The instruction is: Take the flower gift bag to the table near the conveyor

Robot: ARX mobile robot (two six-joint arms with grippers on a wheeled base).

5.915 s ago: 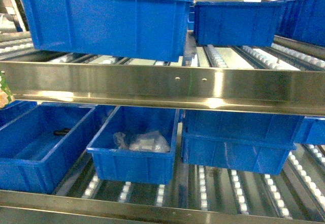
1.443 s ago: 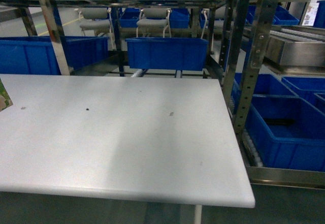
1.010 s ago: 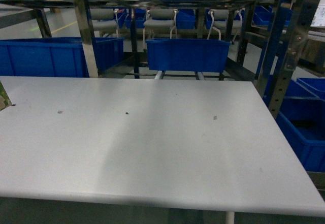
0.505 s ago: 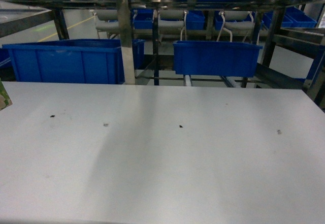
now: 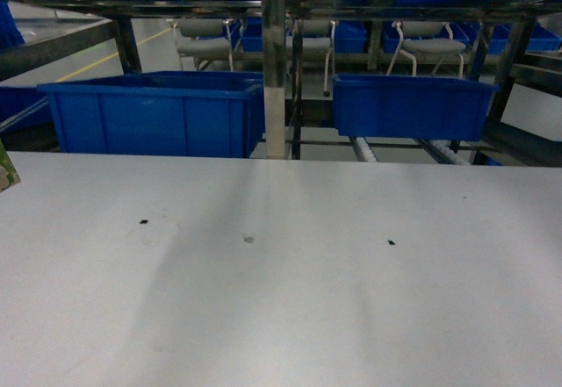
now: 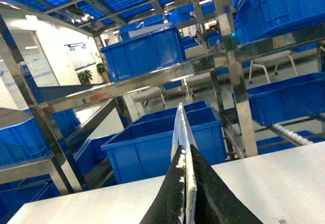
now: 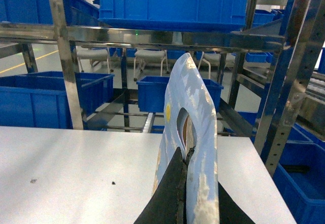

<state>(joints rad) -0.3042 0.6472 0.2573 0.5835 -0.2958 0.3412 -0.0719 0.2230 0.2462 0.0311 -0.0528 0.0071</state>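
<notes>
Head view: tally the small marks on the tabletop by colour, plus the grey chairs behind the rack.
Black marks: 2
Pale mark: 1
Grey chairs: 3
Total: 6

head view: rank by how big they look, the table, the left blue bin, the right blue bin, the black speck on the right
1. table, largest by far
2. left blue bin
3. right blue bin, possibly farther back, so true size unsure
4. black speck, smallest
</notes>
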